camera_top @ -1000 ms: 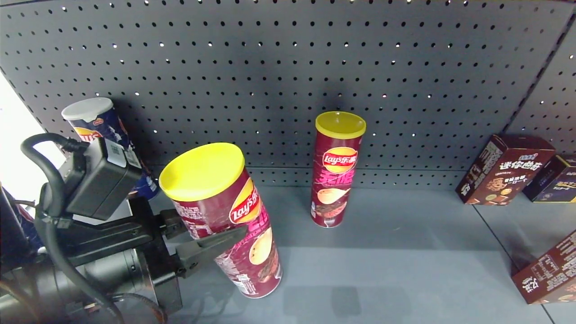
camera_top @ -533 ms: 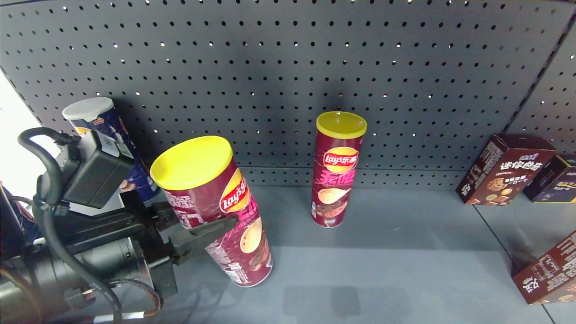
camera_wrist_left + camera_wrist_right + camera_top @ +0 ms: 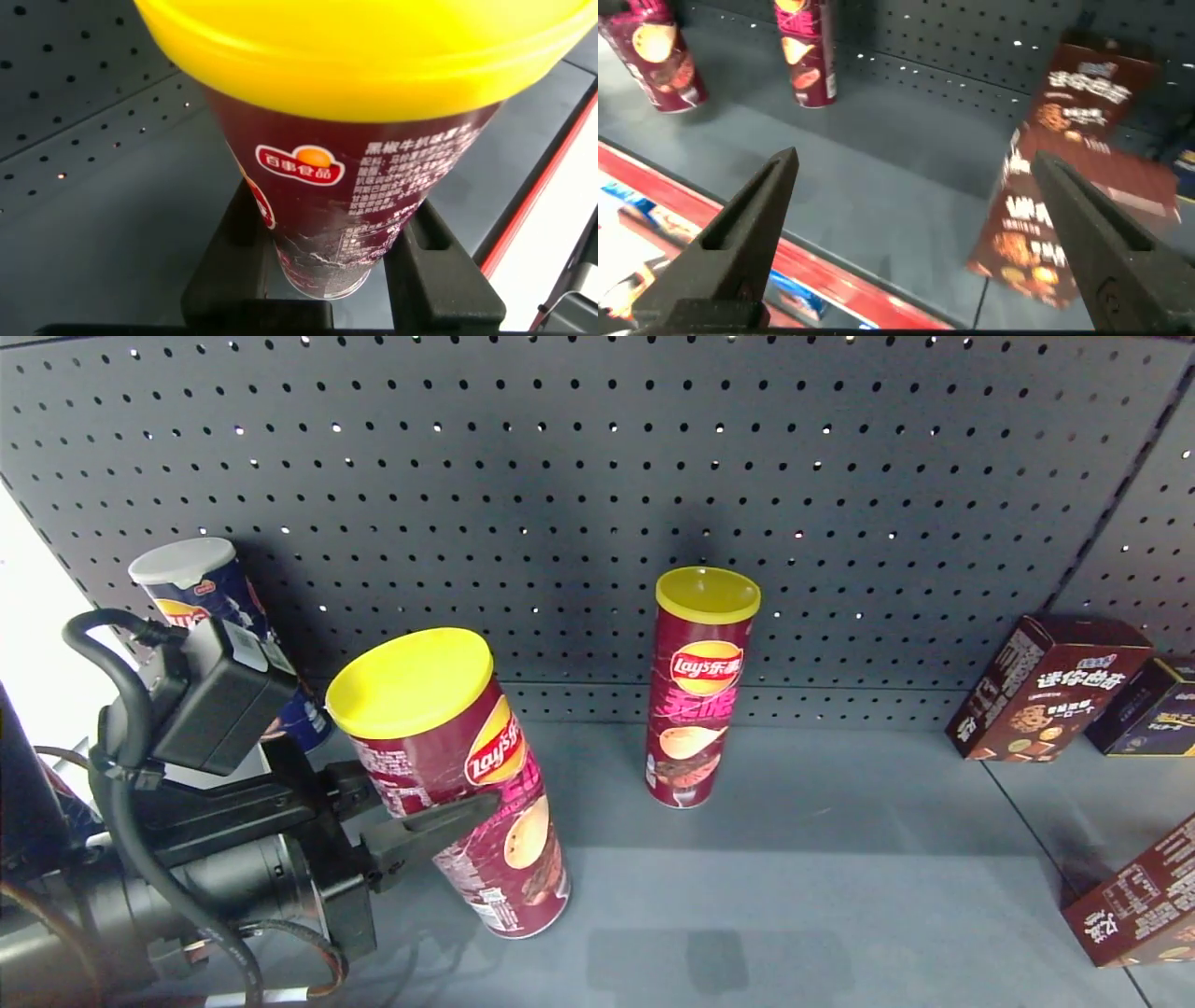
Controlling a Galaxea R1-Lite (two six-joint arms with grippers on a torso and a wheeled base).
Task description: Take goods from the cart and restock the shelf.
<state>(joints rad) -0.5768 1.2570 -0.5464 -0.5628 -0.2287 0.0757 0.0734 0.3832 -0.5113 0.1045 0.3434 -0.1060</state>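
Head view has the left tool (image 3: pixel 420 800) clamped on a maroon can (image 3: pixel 457 775) with a yellow lid, one finger across its front and the other behind it. Over the last second the can drew back toward the tool's wrist, then eased forward again a little. It now leans, lid nearer the wrist and base out past the fingertips, low over the shelf (image 3: pixel 822 896) — whether it touches, I cannot tell. A matching can (image 3: pixel 695 691) stands upright well beyond the fingertips, close to the pegboard (image 3: pixel 597 476); a blue can (image 3: pixel 201 588) sits behind the wrist. That small back-and-forth reads as lining up a spot, so placing looks close but the release is not yet made. Right tool (image 3: pixel 915 161) hangs with fingers apart over the shelf front — a brown box (image 3: pixel 1074 187) just beyond one fingertip.
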